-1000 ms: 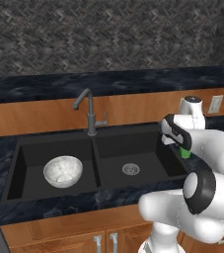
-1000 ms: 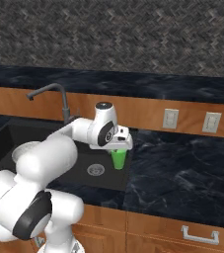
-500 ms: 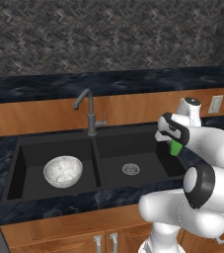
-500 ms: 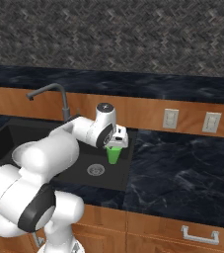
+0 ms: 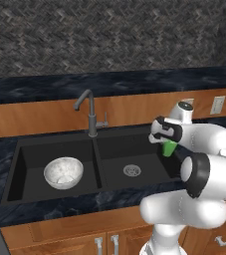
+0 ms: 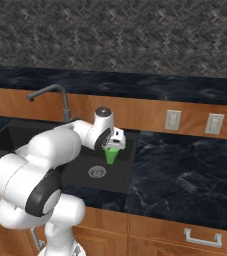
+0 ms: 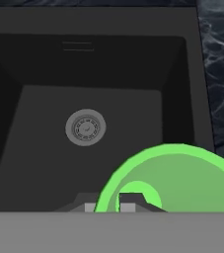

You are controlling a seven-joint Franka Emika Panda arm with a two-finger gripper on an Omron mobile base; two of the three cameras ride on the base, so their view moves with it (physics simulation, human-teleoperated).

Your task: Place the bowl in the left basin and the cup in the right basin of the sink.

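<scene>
The small green cup (image 5: 169, 149) hangs from my gripper (image 5: 166, 141), which is shut on its rim, over the right side of the right basin (image 5: 119, 154) of the black sink (image 5: 15, 149). From the right base view the cup (image 6: 111, 157) sits just inside the basin's right wall, above the floor. In the hand view the cup's rim (image 7: 182, 173) fills the lower right, with one fingertip (image 7: 129, 200) inside it and the silver drain (image 7: 86, 127) beyond. The marbled bowl (image 5: 63, 172) rests in the left basin (image 5: 32, 159).
A grey gooseneck faucet (image 5: 90, 113) stands behind the divider. Dark marbled counter (image 6: 185, 170) spreads to the right of the sink. Two wall outlets (image 6: 172, 120) (image 6: 214, 123) sit on the wooden backsplash. Cabinet fronts (image 5: 74, 234) run below the counter.
My arm has carried the cup leftward from the counter's edge to over the right basin. The bowl has stayed where it was.
</scene>
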